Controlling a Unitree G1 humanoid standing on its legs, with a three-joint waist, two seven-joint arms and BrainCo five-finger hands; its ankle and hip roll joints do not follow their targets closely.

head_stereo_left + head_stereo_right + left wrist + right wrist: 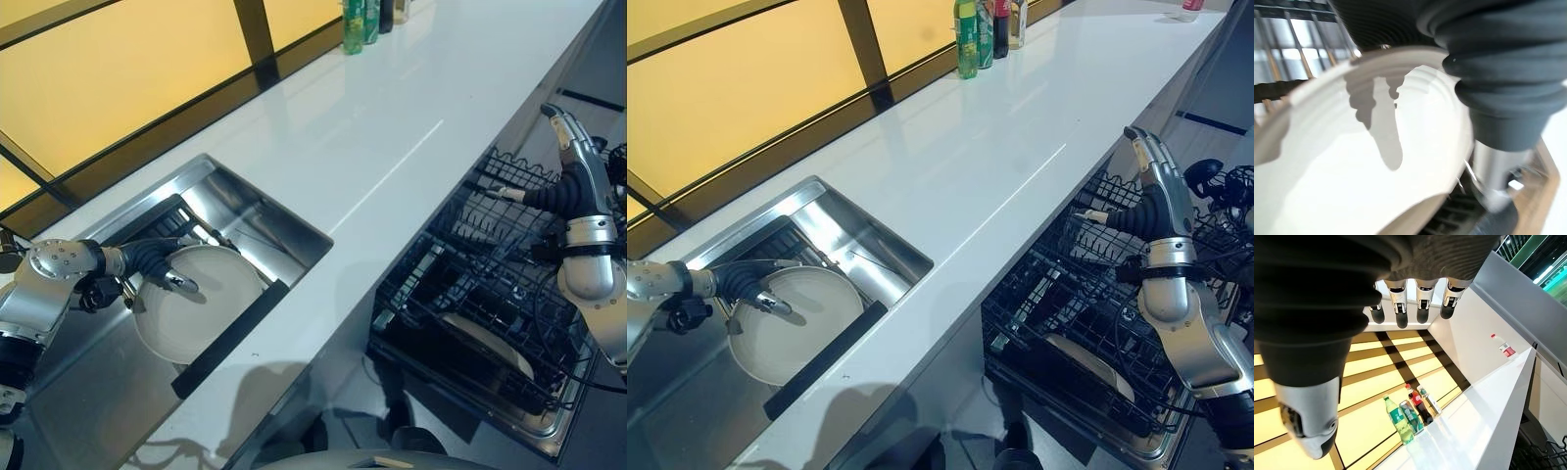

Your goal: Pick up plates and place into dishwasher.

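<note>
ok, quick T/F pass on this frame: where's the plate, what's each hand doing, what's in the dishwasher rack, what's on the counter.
1. The white plate is in the sink. True.
2. The left hand is about to grip the plate at its rim. True: its fingers are still open around the rim.
3. The right hand holds a second plate. False: its fingers hang relaxed and hold nothing, raised above the dishwasher rack.
4. The dishwasher rack holds nothing. False: one pale plate already lies in its lower part.
5. Bottles stand at the far end of the white counter. True.
</note>
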